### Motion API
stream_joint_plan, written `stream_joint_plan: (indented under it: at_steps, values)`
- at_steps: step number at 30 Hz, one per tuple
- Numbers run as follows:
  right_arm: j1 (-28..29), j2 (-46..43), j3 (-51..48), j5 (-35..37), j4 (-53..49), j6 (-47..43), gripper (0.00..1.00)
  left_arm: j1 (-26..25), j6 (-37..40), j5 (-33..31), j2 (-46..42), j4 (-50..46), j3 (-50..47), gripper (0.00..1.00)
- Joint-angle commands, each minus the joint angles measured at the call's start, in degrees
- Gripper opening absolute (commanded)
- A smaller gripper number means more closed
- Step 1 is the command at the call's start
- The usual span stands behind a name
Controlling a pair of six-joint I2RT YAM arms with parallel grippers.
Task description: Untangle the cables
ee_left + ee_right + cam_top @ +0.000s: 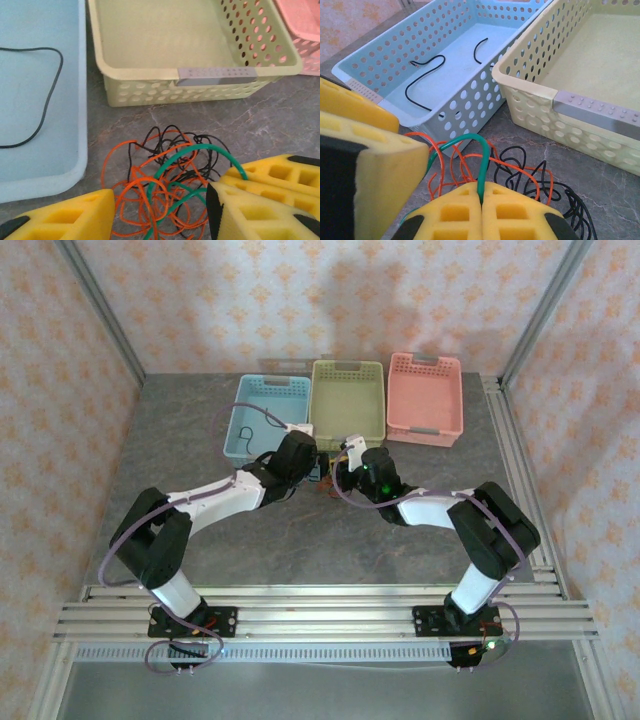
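The tangle of cables (160, 195) lies on the counter (280, 115) just on the near side of the pale green basket (145, 92), between our arms: our right jaws pinch its green strand (470, 142), which arches left into the knot that our spread left jaws straddle.

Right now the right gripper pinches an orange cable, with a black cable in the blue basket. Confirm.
Wrong colour: the right wrist view shows the right gripper pinching the green cable. The black cable does lie in the blue basket.
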Motion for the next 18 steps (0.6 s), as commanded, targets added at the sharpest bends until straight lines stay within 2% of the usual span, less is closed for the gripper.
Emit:
stream_joint_plan:
  at_steps: [1, 4, 8, 12, 18]
  values:
    - [0.13, -1.48, -0.13, 1.85, 1.00, -1.06, 0.00, 0.66, -1.24, -1.91, 0.57, -3.62, 1.99, 0.52]
    - [0.20, -1.59, -0.20, 2.68, 0.88, -1.25, 0.00, 0.89, -2.10, -3.99, 0.40, -4.69, 2.07, 0.55]
    - [0.16, -1.37, 0.17, 2.32, 0.58, -0.99, 0.00, 1.34, -2.59, -3.34, 1.14, -5.16, 2.47, 0.55]
    - [0.14, -1.44, 0.05, 2.93, 0.81, -1.08, 0.00, 1.47, -2.11, -0.46, 2.34, -5.11, 3.46, 0.46]
    - [0.13, -1.65, -0.29, 3.21, 1.24, -0.90, 0.00, 1.54, -1.55, 3.03, 5.54, -7.21, 6.66, 0.36]
